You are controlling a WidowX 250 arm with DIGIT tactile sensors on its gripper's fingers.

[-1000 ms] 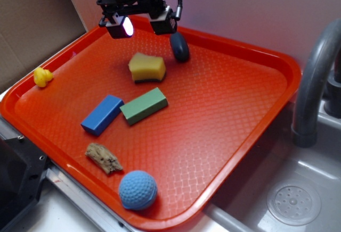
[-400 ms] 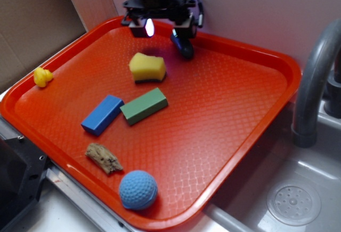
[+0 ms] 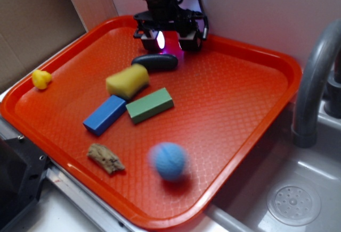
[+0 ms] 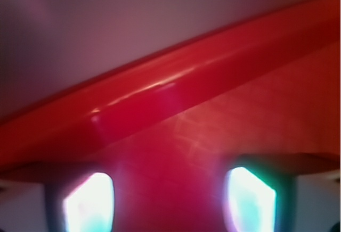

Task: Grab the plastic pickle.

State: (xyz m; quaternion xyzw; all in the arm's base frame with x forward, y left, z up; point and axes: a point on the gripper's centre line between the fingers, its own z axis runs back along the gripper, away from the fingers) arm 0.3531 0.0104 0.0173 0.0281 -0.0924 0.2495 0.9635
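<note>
The plastic pickle (image 3: 155,61) lies on its side near the far edge of the red tray (image 3: 240,115), its length running left to right, free of any grip. Just behind it the tool (image 3: 170,39) hangs low over the tray with its jaws apart and nothing between them; the wrist view shows only bare tray floor and rim between the two glowing fingertips (image 4: 88,203). Just in front of the pickle, to its left, sits the yellow sponge (image 3: 127,81), with the green block (image 3: 149,105) and blue block (image 3: 104,115) nearer the camera. A brown chunk (image 3: 105,158) and a blurred blue ball (image 3: 169,160) lie toward the near rim, a small yellow duck (image 3: 41,78) at the left edge, and a grey faucet (image 3: 314,77) stands to the right.
</note>
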